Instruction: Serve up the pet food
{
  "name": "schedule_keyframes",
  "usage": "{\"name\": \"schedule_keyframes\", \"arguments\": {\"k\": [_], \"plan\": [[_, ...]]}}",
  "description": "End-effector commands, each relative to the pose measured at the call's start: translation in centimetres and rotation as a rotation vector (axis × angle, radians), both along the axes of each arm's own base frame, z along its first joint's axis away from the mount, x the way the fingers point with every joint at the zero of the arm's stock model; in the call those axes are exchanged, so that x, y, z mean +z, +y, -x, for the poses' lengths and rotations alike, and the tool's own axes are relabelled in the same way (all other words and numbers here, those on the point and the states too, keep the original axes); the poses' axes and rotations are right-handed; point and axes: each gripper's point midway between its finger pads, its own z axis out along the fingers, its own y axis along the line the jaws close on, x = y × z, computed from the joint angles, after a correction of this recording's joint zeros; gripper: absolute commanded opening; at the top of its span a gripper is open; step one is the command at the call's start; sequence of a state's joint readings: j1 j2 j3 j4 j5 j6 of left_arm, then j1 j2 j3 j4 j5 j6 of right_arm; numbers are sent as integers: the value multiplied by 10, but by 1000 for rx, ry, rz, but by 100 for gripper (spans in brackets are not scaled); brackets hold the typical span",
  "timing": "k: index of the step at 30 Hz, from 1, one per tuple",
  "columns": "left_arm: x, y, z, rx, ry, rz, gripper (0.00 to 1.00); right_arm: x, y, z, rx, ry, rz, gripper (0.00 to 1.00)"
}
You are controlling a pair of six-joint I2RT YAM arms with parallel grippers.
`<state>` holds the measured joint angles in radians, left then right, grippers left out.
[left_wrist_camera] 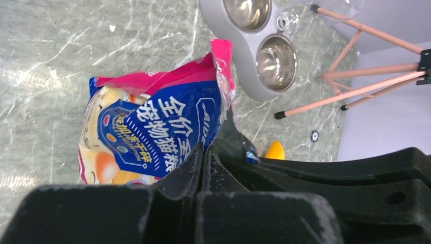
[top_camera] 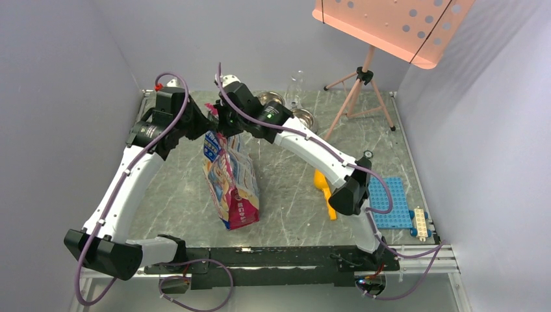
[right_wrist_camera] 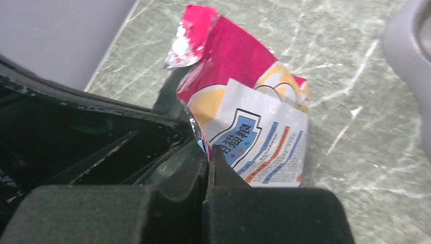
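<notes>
your left gripper [left_wrist_camera: 203,152] sits at the left side of the bag [top_camera: 232,182], its fingers pressed together and, as far as the wrist view shows, clamped on the bag's top edge. the bag stands tall in the middle of the table [top_camera: 286,214], long axis upright with a slight lean, its printed face turned towards the left arm. the pet food is nowhere to be seen: no pellets lie on the table or in any dish, so you should take it to be inside the bag, below both grippers. a ragged pink flap with a silver lining sticks up at the top, which suggests the mouth is partly torn.

your right gripper [right_wrist_camera: 207,162] meets the same top edge from the opposite side, fingers together, and looks pinched on the bag's rim as well. the two grippers sit just beside each other, so the coming move turns on that short stretch of rim between them: drawing the hands apart looks like the way to widen the mouth.

further right and beyond the bag, the twin metal bowls [left_wrist_camera: 264,51] look bare and shiny, nearer your right arm than your left. the yellow scoop [top_camera: 323,185] lies flat on the table to the right, well apart from the bag.
</notes>
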<state>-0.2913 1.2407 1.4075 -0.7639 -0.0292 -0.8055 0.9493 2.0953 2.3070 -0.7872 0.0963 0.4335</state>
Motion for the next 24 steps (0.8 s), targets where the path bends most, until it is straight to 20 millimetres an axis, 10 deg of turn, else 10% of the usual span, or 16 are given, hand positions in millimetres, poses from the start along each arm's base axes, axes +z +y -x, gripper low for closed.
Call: {"name": "schedule_keyframes", "arguments": {"k": [1,7,14,24], "plan": [[-1,21,22,95,107,-54,0,31,-43,-15,-194,-136,121,0],[0,57,41,214,157,-164,0,60,-121,-31,-422,-279,257,0],[21,0,41,-50,21,106,12,83,-51,16,-64,-242,85,0],[-17,-23,75,-69,162,157,51,103,-44,41,0,-226,-17,0]]}}
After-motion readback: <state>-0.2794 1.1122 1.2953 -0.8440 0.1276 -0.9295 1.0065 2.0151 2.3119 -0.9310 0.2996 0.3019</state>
